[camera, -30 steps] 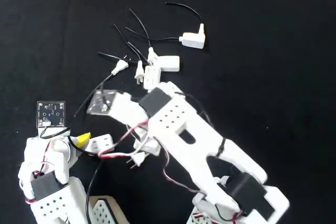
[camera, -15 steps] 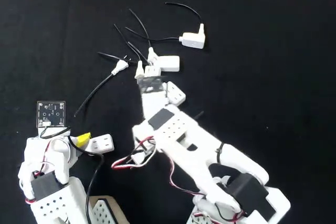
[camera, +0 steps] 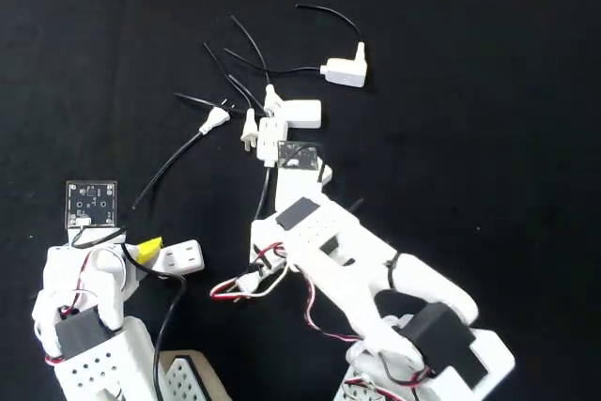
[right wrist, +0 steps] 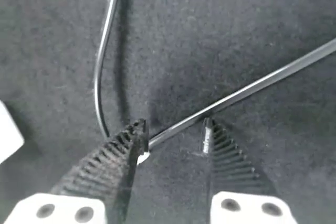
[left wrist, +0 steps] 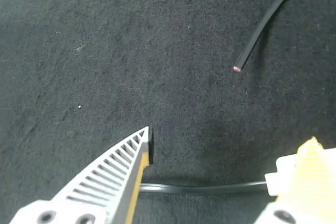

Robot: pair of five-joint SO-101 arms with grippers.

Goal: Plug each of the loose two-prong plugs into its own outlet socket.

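Note:
Several white two-prong plugs with black cords lie at the table's far middle: one plug (camera: 215, 120) on the left, another (camera: 249, 131) beside it, a third (camera: 272, 99) against a white socket block (camera: 300, 114). An angled plug (camera: 345, 70) lies farther back. My right gripper (camera: 286, 147) (right wrist: 173, 132) hangs low on the near side of this cluster, open, with a thin black cord (right wrist: 236, 94) running between its fingertips. My left gripper (camera: 141, 251) (left wrist: 231, 140) is open low over the cloth at the near left, beside another white socket block (camera: 183, 256). A black cord (left wrist: 205, 188) crosses between its fingers.
A third socket block (camera: 317, 174) lies partly under my right arm. One more plug (camera: 246, 281) lies by that arm's red and white wires. A small printed board (camera: 92, 204) sits at the left, a cardboard piece (camera: 188, 375) at the near edge. A cut cord end (left wrist: 237, 68) lies ahead.
My right arm has lowered its gripper and turned it, staying on the near side of the plug cluster. The left arm has stayed still.

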